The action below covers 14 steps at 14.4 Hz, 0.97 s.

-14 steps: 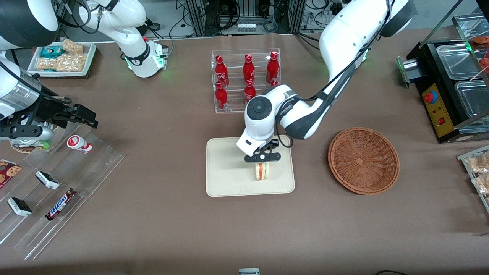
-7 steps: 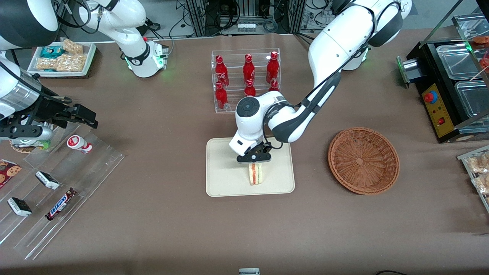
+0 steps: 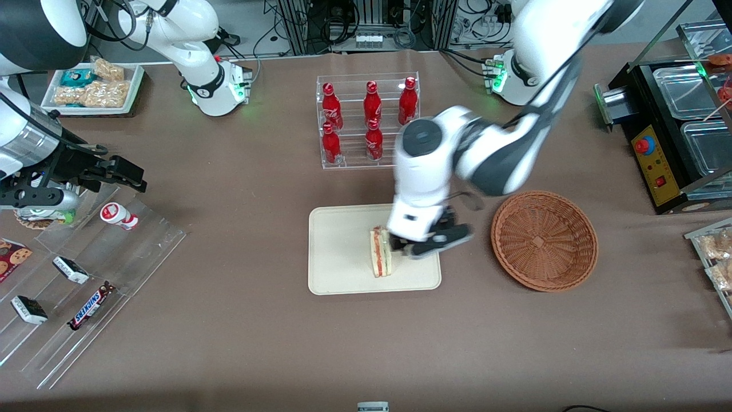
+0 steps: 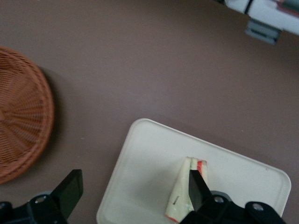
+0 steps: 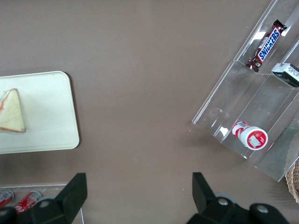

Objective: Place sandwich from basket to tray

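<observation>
The sandwich (image 3: 381, 258) stands on its edge on the cream tray (image 3: 337, 252), with its red and green filling showing. My left gripper (image 3: 436, 240) is open and empty, raised above the tray's edge on the basket's side, close beside the sandwich. In the left wrist view the gripper (image 4: 134, 182) has its fingers spread wide, one fingertip (image 4: 196, 184) in front of the sandwich (image 4: 183, 191) on the tray (image 4: 149, 154). The wicker basket (image 3: 543, 240) is empty and also shows in the left wrist view (image 4: 18, 126). The right wrist view shows the sandwich (image 5: 11, 112) on the tray (image 5: 46, 116).
A clear rack of red bottles (image 3: 369, 117) stands farther from the front camera than the tray. A clear stepped rack with snack bars (image 3: 86, 274) lies toward the parked arm's end. A black appliance (image 3: 675, 126) stands toward the working arm's end.
The gripper has let go of the sandwich, opened, lifted and swung toward the basket. The sandwich stays on the tray.
</observation>
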Each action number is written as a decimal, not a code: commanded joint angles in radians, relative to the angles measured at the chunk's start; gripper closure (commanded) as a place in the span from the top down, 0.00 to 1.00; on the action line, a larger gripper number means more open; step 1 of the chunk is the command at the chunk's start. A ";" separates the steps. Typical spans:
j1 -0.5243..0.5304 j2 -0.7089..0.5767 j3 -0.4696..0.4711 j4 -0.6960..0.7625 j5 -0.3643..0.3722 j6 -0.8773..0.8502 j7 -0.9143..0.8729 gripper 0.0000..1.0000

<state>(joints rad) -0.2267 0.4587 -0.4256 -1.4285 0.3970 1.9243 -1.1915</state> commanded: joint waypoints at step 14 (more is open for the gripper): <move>0.401 -0.489 0.261 -0.225 -0.387 -0.470 1.125 1.00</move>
<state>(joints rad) 0.2647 0.0494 -0.2960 -1.5787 0.0610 1.4415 -0.1244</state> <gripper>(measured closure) 0.000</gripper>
